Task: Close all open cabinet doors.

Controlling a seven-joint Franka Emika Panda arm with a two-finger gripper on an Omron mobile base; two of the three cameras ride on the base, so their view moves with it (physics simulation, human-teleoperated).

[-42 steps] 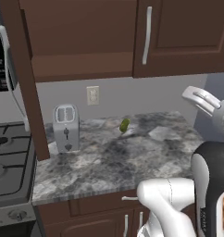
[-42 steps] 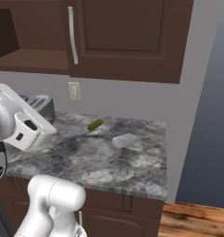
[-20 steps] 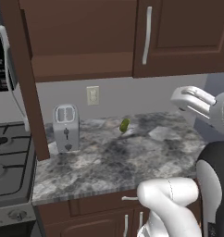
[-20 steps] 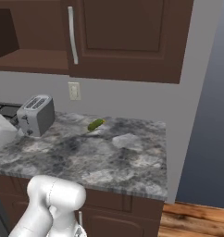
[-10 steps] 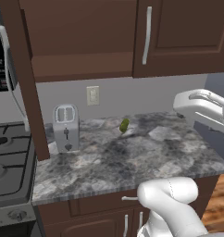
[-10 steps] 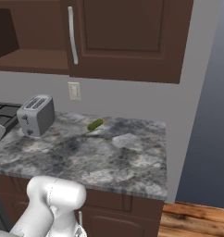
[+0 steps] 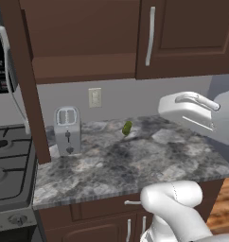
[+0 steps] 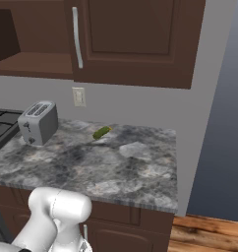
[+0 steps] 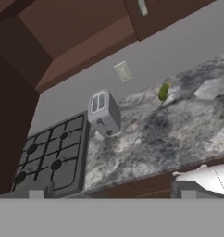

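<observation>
One upper cabinet door point(image 7: 29, 94) stands swung open, edge-on at the left, beside its bare shelf space point(image 7: 83, 42). In the hand view this open door point(image 9: 9, 125) is the dark slab on the left. The neighbouring door point(image 7: 182, 33) with its silver bar handle point(image 7: 149, 35) is shut, as seen too from the right base as a shut door point(image 8: 135, 34). My gripper point(image 9: 111, 193) is open and holds nothing. It hovers out over the counter's front edge, well away from both doors and looking toward the toaster. A white arm link point(image 7: 189, 111) hangs over the counter's right end.
A silver toaster point(image 7: 67, 128) stands on the grey stone counter point(image 7: 135, 165) near the open door. A green pickle point(image 7: 127, 127) lies by the back wall under a wall outlet point(image 7: 94, 97). The gas stove point(image 9: 49, 157) is to the left.
The arm has swung out of the right base view, and its white link now reaches in from the right of the left base view. Doors and counter items have not moved.
</observation>
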